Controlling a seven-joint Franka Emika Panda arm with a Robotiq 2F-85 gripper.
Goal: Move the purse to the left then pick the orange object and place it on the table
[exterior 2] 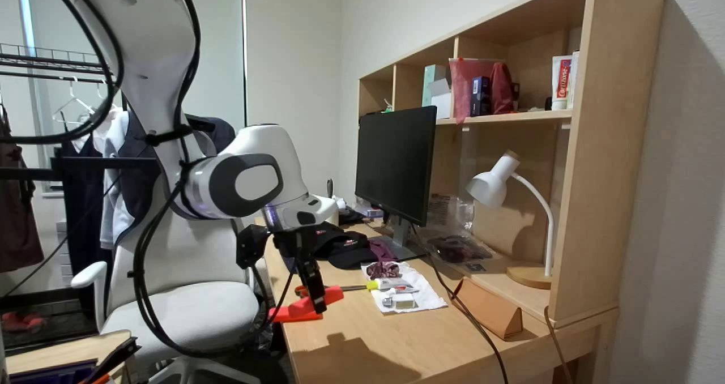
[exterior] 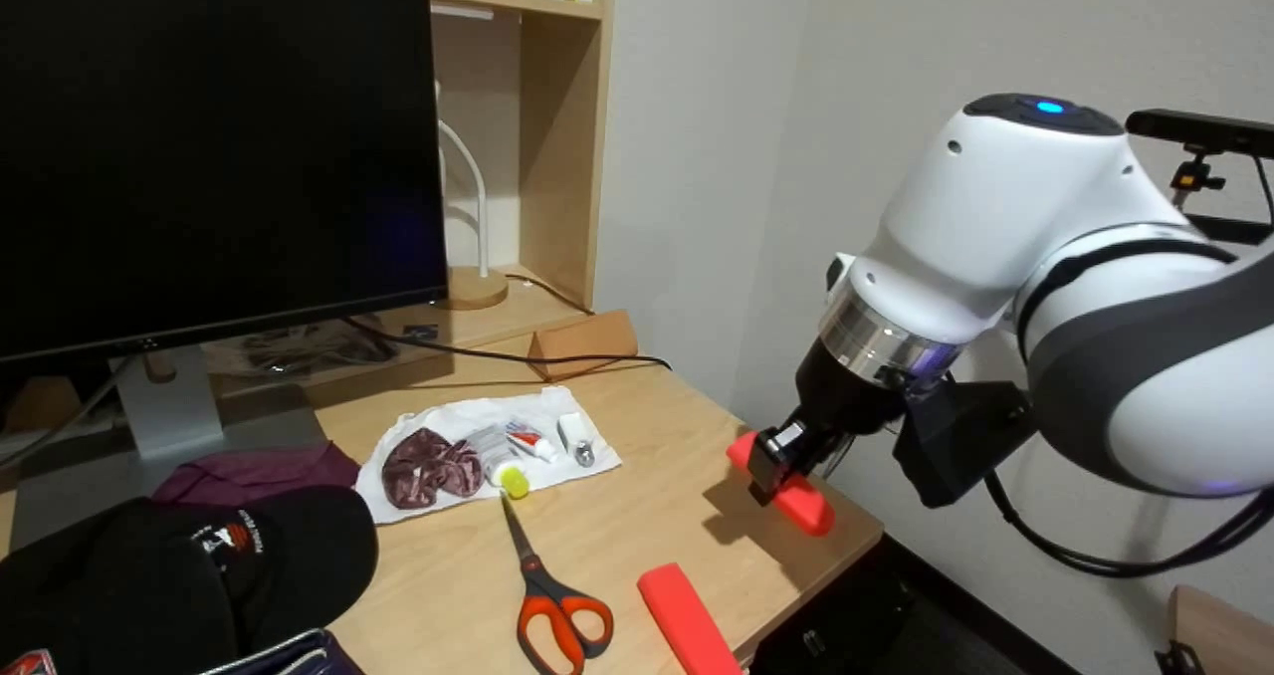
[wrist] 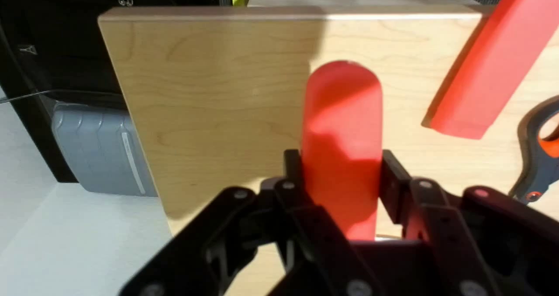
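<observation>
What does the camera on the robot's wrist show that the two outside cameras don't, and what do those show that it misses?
Only the wrist view: a grey ribbed suitcase beyond the end of the desk.

Only the exterior views, in both: the white robot arm, a dark monitor, a black cap and a white lamp.

Shared by all: the gripper holding a red-orange bar, a second bar lying on the desk, and the scissors, partly cut off in the wrist view.
</observation>
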